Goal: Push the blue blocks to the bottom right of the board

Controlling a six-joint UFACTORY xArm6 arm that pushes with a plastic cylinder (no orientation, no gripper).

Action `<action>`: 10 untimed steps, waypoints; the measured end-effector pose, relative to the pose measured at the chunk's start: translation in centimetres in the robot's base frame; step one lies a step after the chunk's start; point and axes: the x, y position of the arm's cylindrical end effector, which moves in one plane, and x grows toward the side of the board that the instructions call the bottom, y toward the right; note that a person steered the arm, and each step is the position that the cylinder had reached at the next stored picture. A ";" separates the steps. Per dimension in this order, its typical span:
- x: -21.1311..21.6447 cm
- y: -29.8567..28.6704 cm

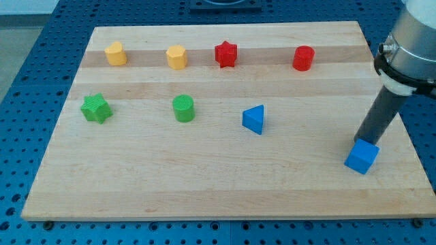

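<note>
Right now my tip (362, 141) sits at the upper-left edge of the blue cube (362, 157), touching it or as good as; the exact contact is hidden behind the cube's top face. No hand on this rig, so nothing spreads or pinches: just the dark rod (378, 117) slanting down from the grey arm body (411, 41) at the view's right. It holds nothing.

Blue cube lies near the bottom right of the wooden board (204, 190), close to the right edge, sitting a bit rotated. Blue triangular block (254, 119) is well apart from it, toward the view's left, around the board's middle. Bare wood between the two blues.

Other blocks, all well away from my tip:
- green cylinder (183, 108) to the left of the blue triangular block, same row
- green star (96, 107) further left, near the left edge
- red cylinder (303, 58) in the top row, up and left of the rod
- red star (225, 54) left of that
- yellow block (177, 57), roughly hexagonal, next along
- yellow block (116, 53) at the far left of the top row, shape unclear, rounded

Board rests on a blue perforated table (27, 82). Nothing stands between my tip and the cube, nor between the cube and the bottom-right corner.
</note>
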 end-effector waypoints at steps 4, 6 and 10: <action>-3.9 -8.1; -11.5 -16.5; -2.3 -12.4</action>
